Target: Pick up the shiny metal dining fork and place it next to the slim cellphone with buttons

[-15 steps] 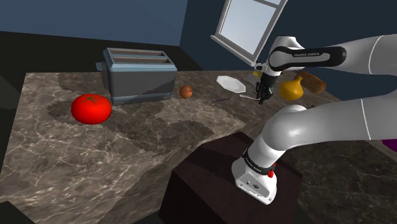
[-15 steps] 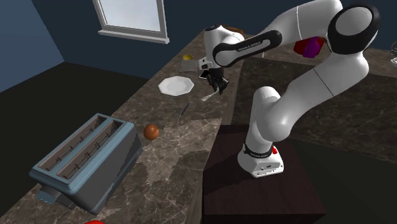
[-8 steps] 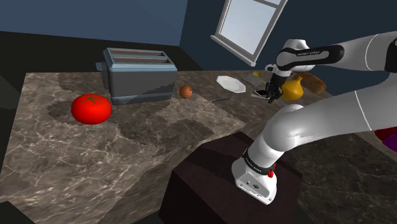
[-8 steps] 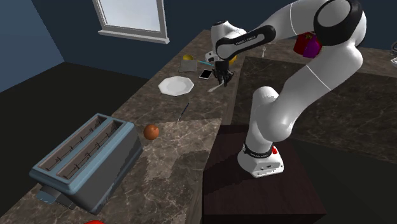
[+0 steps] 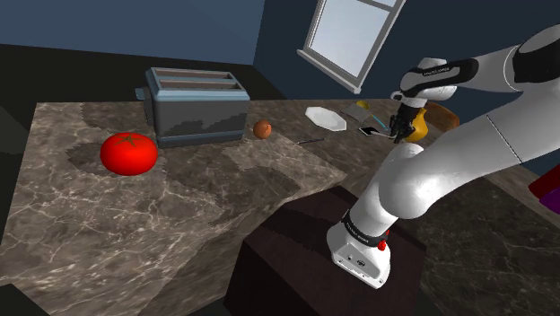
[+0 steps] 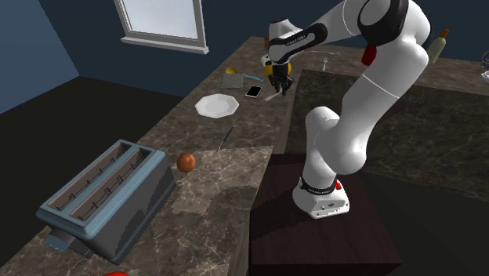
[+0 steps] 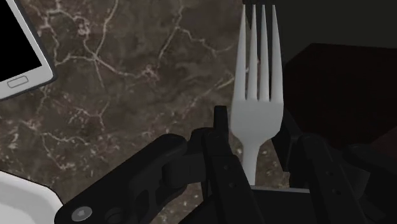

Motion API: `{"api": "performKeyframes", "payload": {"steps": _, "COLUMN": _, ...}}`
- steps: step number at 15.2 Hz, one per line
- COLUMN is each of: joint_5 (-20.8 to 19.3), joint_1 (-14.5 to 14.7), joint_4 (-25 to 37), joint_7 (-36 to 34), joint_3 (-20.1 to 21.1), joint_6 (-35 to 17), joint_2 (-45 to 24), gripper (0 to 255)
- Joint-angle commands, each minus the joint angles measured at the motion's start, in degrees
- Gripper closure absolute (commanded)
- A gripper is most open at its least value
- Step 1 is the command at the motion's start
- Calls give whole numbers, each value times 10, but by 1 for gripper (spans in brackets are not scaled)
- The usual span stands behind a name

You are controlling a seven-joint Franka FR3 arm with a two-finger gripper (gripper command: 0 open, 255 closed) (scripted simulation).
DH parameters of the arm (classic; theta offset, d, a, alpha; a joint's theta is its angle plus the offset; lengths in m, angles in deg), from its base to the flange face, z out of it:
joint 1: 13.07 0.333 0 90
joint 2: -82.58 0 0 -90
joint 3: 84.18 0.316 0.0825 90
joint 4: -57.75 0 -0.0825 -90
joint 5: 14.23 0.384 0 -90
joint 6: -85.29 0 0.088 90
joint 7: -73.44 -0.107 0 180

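Jaws are clenched on the fork (image 7: pixel 257 89) right over the counter (image 7: pixel 127 102) edge, cellphone (image 6: pixel 253 92) close by at 9 o'clock in the second exterior view, so letting go here could tip it off the edge imo.

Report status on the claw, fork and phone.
Claw shut on fork, at the counter's edge. Fork tines jut past the claw; phone close by. Plate lies beyond the phone, out of the way.
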Motion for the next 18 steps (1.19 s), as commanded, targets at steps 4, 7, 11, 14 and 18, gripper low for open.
{"api": "performKeyframes", "payload": {"steps": 4, "joint_5": -5, "joint_1": 140, "joint_4": 87, "joint_7": 42, "joint_3": -161, "joint_6": 2, "joint_2": 1, "gripper": 255}}
{"api": "performKeyframes", "payload": {"steps": 7, "joint_5": -22, "joint_1": 160, "joint_4": 79, "joint_7": 30, "joint_3": -186, "joint_6": -13, "joint_2": 12, "gripper": 255}}
{"api": "performKeyframes", "payload": {"steps": 11, "joint_5": -44, "joint_1": 187, "joint_4": 71, "joint_7": 14, "joint_3": -221, "joint_6": -32, "joint_2": 25, "gripper": 255}}
{"api": "performKeyframes", "payload": {"steps": 14, "joint_5": -62, "joint_1": 208, "joint_4": 66, "joint_7": 2, "joint_3": -247, "joint_6": -46, "joint_2": 36, "gripper": 255}}
{"api": "performKeyframes", "payload": {"steps": 18, "joint_5": -87, "joint_1": 234, "joint_4": 61, "joint_7": -15, "joint_3": -280, "joint_6": -63, "joint_2": 53, "gripper": 255}}
